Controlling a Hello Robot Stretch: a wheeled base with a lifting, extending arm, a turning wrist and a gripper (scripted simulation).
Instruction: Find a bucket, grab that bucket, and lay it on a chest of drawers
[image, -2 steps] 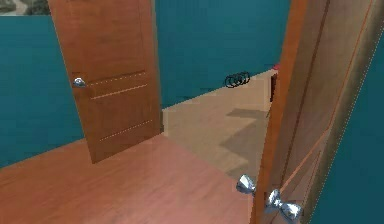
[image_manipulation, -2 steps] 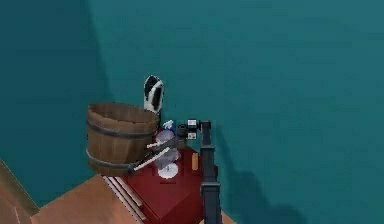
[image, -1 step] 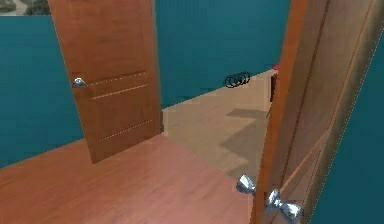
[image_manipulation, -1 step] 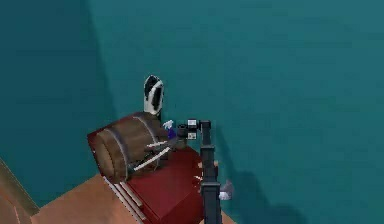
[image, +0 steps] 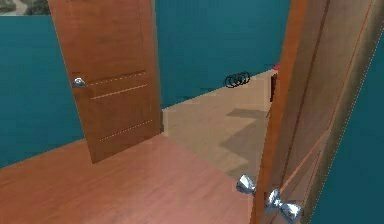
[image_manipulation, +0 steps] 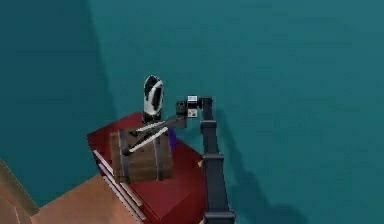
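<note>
Arm side view puts the gripper at the top of a brown wooden bucket, with its thin fingers slanting down toward it. How the jaws stand cannot be told, nor whether they hold anything, since the bucket rests on a surface behind them. That surface is the top of a red chest of drawers, so the bucket looks laid where the task wants it and the laying step seems all but done. The next move calls for leaving the bucket settled and drawing the arm back without nudging it or the black-and-white upright thing just behind. A teal wall backs the chest. Forward view looks through a doorway: a wooden door on its left, another door close at its right, wooden floor, paler floor beyond, and dark rings by the far wall.
</note>
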